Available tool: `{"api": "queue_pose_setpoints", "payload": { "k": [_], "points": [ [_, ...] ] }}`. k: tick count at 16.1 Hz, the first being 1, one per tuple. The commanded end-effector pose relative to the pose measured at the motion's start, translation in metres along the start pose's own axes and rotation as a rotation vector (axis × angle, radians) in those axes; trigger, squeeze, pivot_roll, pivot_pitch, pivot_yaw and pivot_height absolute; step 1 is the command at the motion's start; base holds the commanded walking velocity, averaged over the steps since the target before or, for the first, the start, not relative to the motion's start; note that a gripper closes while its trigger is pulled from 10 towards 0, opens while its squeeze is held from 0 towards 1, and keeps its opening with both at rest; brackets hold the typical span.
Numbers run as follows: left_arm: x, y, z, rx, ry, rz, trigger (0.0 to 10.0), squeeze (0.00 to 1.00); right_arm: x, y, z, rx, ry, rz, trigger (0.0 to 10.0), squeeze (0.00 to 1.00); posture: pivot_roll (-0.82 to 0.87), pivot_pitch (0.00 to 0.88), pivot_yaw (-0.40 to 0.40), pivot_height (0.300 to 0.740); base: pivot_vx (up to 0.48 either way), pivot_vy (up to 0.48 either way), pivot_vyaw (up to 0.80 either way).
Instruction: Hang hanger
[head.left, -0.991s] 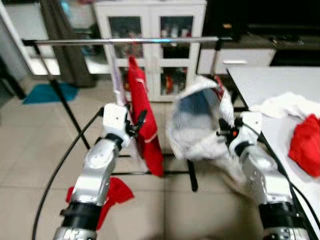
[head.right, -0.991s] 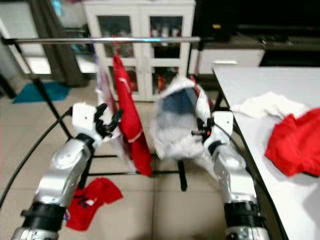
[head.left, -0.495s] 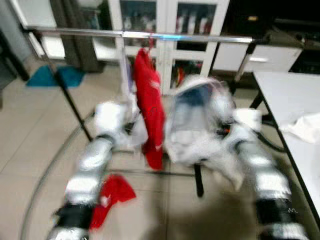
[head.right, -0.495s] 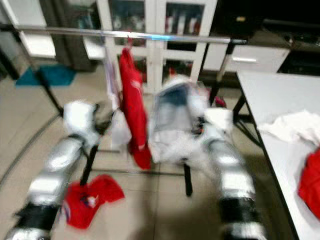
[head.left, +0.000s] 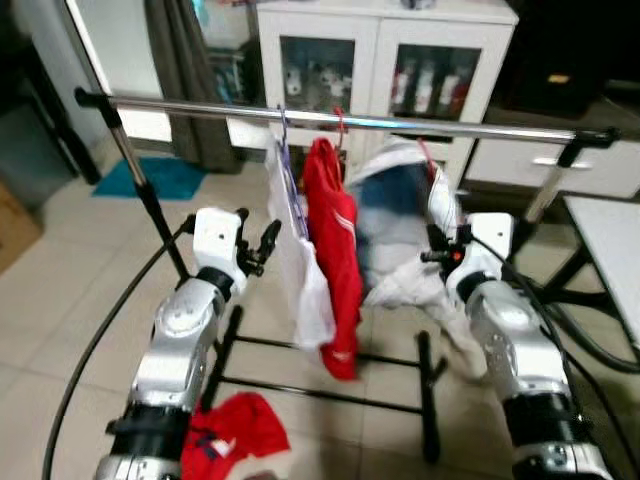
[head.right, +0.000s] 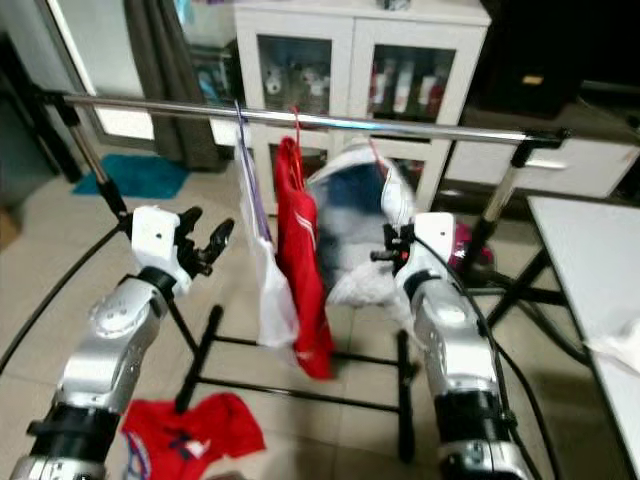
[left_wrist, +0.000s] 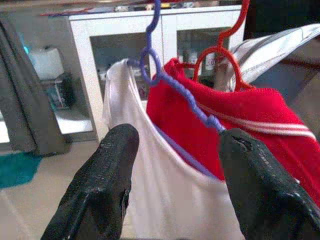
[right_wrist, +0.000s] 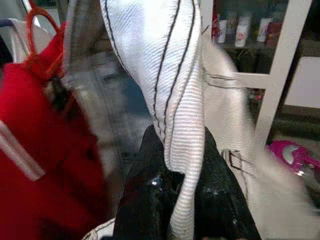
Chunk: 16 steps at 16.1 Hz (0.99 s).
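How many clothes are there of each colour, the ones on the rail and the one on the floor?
White clothes: 2, the white top on the rail and the striped white garment in the right pincer.
Red clothes: 2, the red shirt on the rail and the red garment on the floor.
Total: 4.

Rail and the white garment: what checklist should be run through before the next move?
1. Right hand grips the white garment: ok.
2. Left hand open and empty: ok.
3. Garment's red hook over the rail: cannot tell.
4. Free rail space right of the hook: ok.
5. Red shirt and white shirt hanging on the rail: ok.
6. Red cloth off the floor: not ok.
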<state>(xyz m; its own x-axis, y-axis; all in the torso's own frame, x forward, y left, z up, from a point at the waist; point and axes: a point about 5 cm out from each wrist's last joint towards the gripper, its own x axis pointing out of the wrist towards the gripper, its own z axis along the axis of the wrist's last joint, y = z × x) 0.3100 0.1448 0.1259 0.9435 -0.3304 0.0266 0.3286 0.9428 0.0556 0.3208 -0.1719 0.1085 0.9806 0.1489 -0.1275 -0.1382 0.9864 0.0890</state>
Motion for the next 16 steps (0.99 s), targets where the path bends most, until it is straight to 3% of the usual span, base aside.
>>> {"api": "queue_pose_setpoints", "payload": {
  "k": [1,8,10,11,16],
  "points": [
    [0.005,-0.011,0.007,-0.005,-0.035,-0.054,10.0,0.00,-0.001,-0.012,0.023,-0.009,-0.124,-0.036,10.0,0.00,-0.07,0.000,0.009,0.740,0.000,0.000,0.00],
    [0.002,-0.020,0.009,-0.006,-0.062,-0.163,10.0,0.00,0.003,-0.016,0.035,0.009,-0.181,-0.051,10.0,0.00,-0.07,0.000,0.014,0.740,0.000,0.000,0.00],
    [0.001,-0.023,0.008,0.006,-0.052,-0.202,10.0,0.00,0.008,-0.017,0.035,0.017,-0.134,-0.060,10.0,0.00,-0.07,0.000,0.017,0.740,0.000,0.000,0.00],
    [0.000,-0.025,0.007,0.012,-0.045,-0.230,10.0,0.00,0.014,-0.015,0.034,0.011,-0.059,-0.039,10.0,0.00,-0.07,0.000,0.018,0.740,0.000,0.000,0.00],
    [-0.001,-0.027,0.005,0.028,-0.034,-0.260,10.0,0.00,0.030,-0.012,0.039,0.047,0.006,-0.013,10.0,0.00,-0.07,0.000,0.016,0.740,0.000,0.000,0.00]
  ]
}}
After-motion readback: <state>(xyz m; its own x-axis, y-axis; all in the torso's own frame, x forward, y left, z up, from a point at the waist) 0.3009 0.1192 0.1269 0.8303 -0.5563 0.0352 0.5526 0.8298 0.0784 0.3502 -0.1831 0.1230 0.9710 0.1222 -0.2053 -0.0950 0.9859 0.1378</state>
